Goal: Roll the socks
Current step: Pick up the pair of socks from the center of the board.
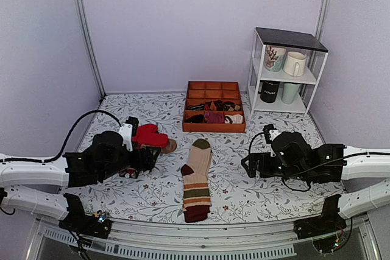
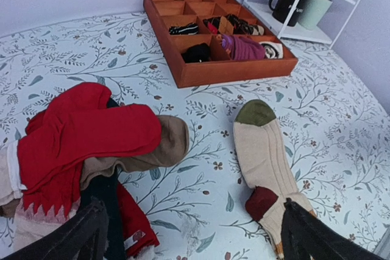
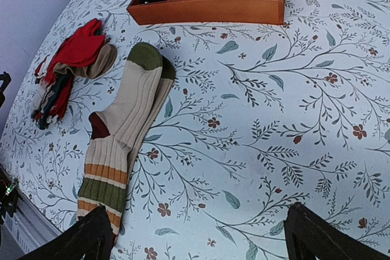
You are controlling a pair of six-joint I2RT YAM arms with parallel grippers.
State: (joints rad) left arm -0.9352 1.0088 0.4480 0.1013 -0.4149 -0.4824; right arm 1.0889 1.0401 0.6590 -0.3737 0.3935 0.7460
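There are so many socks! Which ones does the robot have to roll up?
Look at the flowery table, in front of the orange tray. The socks lie flat there, in the middle. They are long and beige with a green toe and stripes, unlike the red pile to their left.

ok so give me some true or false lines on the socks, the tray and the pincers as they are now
1. The striped socks lie flat and unrolled on the table. True.
2. The left pincer grips them. False: it is open, holding nothing.
3. The red socks lie left of the striped socks. True.
4. The wooden tray is empty. False: several compartments hold sock bundles.
5. The right pincer is open. True.
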